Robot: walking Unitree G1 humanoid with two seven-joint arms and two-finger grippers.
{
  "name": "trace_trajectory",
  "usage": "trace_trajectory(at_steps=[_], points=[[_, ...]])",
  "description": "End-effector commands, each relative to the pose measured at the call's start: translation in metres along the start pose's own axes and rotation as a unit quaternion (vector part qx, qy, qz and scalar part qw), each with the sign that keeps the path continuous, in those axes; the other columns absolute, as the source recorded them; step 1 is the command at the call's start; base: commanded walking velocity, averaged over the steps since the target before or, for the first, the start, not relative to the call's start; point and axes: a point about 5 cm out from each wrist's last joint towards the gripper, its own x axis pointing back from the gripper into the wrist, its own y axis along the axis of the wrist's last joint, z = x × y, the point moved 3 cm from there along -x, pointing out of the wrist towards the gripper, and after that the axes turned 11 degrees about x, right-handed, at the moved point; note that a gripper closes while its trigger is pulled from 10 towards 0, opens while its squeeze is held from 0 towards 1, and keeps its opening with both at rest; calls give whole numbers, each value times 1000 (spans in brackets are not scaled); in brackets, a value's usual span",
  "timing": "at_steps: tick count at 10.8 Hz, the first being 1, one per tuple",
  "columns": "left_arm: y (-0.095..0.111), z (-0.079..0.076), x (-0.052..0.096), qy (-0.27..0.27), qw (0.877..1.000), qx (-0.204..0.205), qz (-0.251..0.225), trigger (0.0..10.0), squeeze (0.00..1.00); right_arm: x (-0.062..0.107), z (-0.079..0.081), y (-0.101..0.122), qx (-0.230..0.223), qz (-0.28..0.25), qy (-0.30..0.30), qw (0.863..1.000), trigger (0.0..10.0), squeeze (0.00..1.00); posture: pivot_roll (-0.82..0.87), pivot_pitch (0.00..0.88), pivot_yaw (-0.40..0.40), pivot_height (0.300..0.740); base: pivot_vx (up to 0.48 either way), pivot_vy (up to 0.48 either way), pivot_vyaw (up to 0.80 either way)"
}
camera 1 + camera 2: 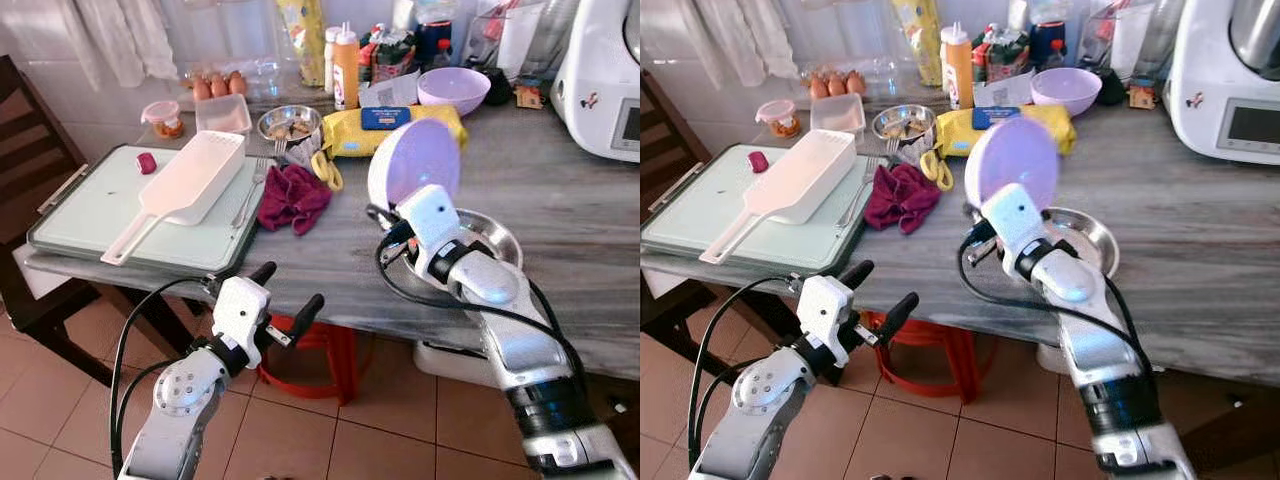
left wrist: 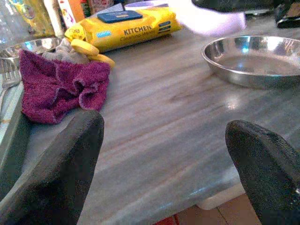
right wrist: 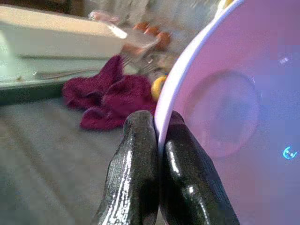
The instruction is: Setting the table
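meanwhile, right gripper (image 3: pixel 157 140) pinches the rim of a lilac bowl (image 1: pixel 415 160), held upright above a steel dish (image 1: pixel 500 235); left gripper (image 1: pixel 285 300) hangs wide open, holding nothing, a maroon cloth (image 2: pixel 54 84) beyond its jaws

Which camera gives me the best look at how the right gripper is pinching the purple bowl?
The right wrist view: both fingers clamp the purple bowl at its rim. In the eye views the right gripper is in front of the tilted bowl, above the steel bowl. The left wrist view catches a blurred bowl edge.
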Motion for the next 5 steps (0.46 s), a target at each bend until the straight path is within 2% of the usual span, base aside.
trace_trajectory(at_steps=[1,5], points=[[-2,-2,4,-9,1000,-1,11,10000,0,-7,-1,6,-7,-3,31,999,10000,0,-101,116,92,740,0,0,0],[-4,-7,4,-20,1000,6,20,10000,0,-11,11,0,-5,11,117,993,10000,0,-105,115,90,740,0,0,0]])
